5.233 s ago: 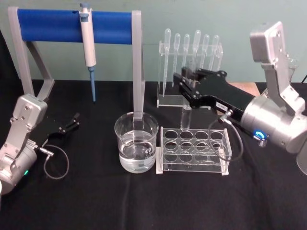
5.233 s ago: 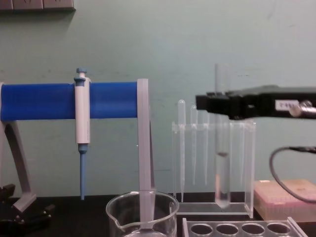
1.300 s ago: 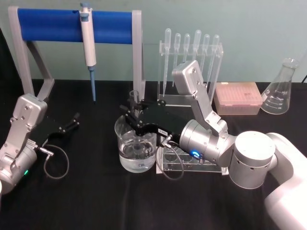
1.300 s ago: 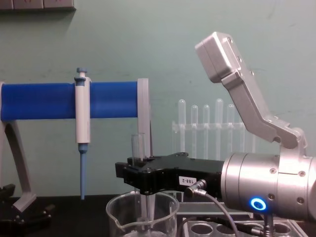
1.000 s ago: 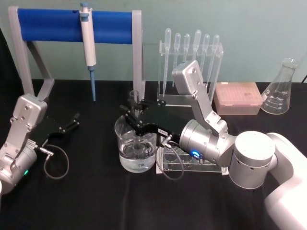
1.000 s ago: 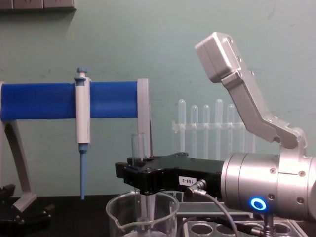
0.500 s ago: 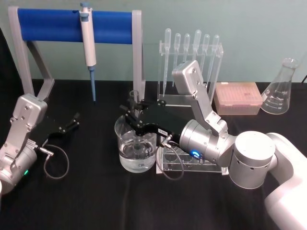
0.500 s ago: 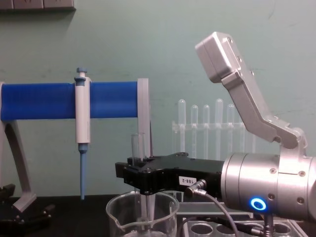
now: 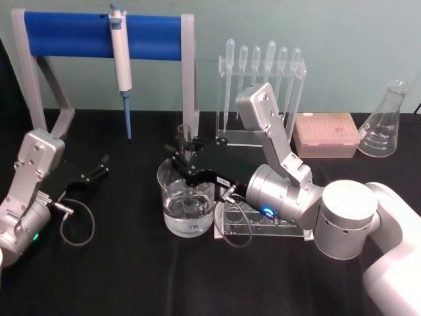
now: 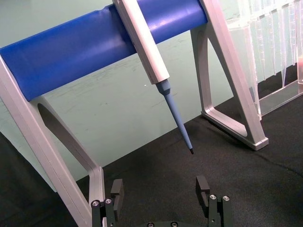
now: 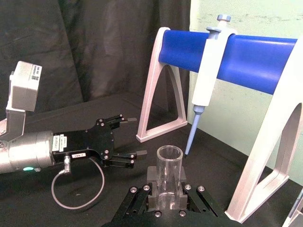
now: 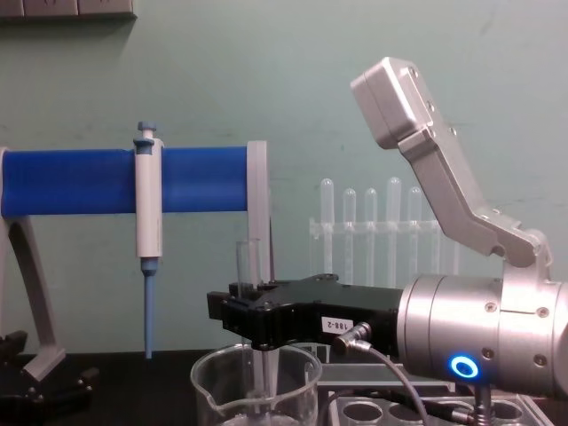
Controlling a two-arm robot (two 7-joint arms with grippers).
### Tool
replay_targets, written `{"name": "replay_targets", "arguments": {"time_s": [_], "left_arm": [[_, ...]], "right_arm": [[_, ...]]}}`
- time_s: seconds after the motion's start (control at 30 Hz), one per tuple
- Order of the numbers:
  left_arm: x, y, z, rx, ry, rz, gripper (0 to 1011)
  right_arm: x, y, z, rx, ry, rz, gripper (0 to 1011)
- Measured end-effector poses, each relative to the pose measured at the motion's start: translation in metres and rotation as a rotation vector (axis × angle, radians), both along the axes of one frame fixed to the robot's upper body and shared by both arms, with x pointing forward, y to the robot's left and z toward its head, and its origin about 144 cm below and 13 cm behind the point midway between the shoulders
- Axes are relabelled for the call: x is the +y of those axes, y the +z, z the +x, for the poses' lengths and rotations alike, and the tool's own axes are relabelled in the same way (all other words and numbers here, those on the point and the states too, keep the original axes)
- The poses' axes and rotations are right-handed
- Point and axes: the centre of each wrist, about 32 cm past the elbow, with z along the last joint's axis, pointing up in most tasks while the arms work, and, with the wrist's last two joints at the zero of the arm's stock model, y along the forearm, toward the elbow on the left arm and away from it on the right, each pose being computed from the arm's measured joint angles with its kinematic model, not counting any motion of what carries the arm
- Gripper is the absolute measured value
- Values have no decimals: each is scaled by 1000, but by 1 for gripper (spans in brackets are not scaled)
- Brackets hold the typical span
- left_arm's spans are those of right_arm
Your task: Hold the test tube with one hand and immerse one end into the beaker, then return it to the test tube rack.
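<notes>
Immersion in hand — right gripper (image 9: pixel 186 150) grasps test tube (image 12: pixel 248 266) upright, tip in beaker (image 9: pixel 187 205). Next: raise clear of rim, transfer to rack (image 12: pixel 364 413). Left gripper (image 9: pixel 99 168) parked, released.

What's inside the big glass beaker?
Clear liquid at the bottom, and the test tube, held upright by the right gripper, poking down into the beaker. The gripper covers the tube's middle, so its tip's depth is unclear. The left gripper rests aside.
</notes>
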Motion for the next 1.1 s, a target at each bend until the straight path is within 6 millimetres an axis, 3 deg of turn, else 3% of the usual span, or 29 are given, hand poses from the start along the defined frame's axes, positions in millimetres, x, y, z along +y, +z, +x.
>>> {"name": "replay_targets", "arguments": {"time_s": [1.1], "left_arm": [[0,0,0,0,0,0,1000]], "right_arm": [[0,0,0,0,0,0,228]]}}
